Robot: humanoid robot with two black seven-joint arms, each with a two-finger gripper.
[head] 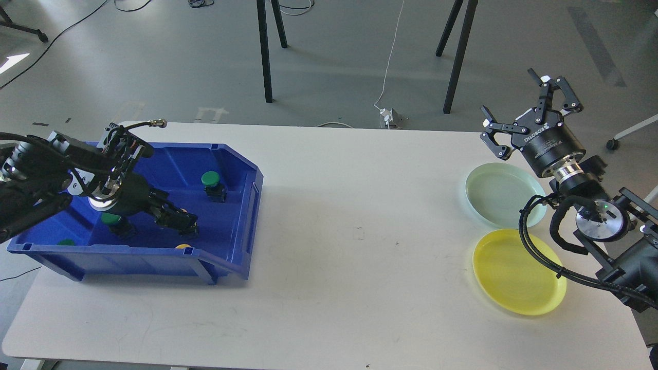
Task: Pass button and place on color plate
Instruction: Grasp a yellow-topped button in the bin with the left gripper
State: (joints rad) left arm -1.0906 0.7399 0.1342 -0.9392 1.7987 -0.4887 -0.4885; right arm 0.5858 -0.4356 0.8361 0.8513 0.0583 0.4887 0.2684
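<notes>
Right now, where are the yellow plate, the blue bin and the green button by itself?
yellow plate [514, 277], head view, bare middle of the dish.
blue bin [234, 226], head view, its right inner wall.
green button [210, 178], head view, its round cap.

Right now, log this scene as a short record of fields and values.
surface: white table
bin: blue bin, at the table's left
bin contents: green button standing free; more buttons partly hidden by the arm
left gripper: reaching down inside the bin, jaw state unclear
right gripper: open, empty, raised above the plates
plates: pale green plate farther, yellow plate nearer, both bare
</notes>
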